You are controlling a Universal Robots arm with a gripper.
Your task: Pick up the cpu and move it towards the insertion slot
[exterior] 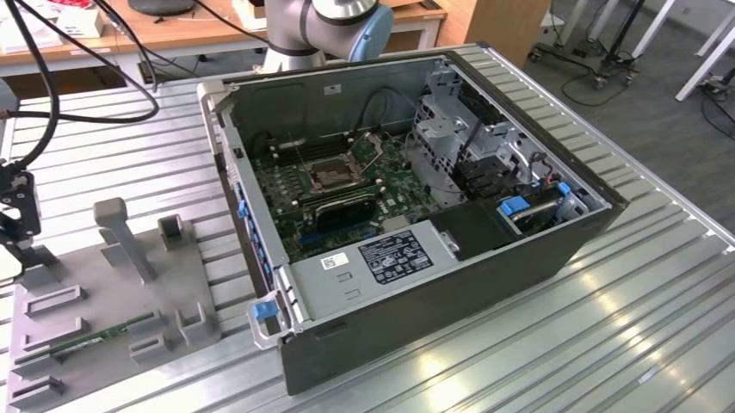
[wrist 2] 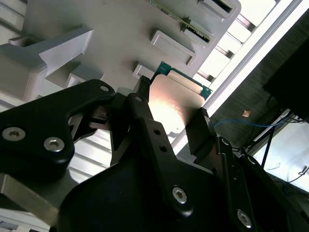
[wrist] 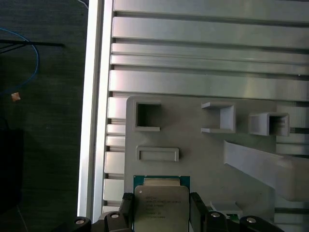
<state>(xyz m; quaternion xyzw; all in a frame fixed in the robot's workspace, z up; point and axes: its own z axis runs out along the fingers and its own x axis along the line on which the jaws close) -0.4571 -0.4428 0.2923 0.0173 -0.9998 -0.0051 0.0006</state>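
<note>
The cpu [wrist: 161,205], a flat square chip with a silvery-beige face and a green rim, sits between the two black fingers of my gripper [wrist: 161,209] in both wrist views. The fingers [wrist: 197,207] press against its two opposite sides, so the gripper [wrist 2: 170,110] is shut on the cpu [wrist 2: 171,101], just over the grey parts holder [wrist: 203,159]. In the exterior view my gripper [exterior: 21,249] hangs at the far left above that holder [exterior: 115,292]. The insertion slot [exterior: 327,176], a silver-framed socket, lies on the motherboard inside the open computer case [exterior: 483,258], well to the exterior view's right.
The grey holder carries upright posts [exterior: 120,237] and a green memory stick [exterior: 98,335]. The case walls [exterior: 230,172] rise around the motherboard. Black cables [exterior: 69,95] hang over the ribbed metal table [exterior: 643,301]. The table edge [wrist: 91,121] runs close beside the holder.
</note>
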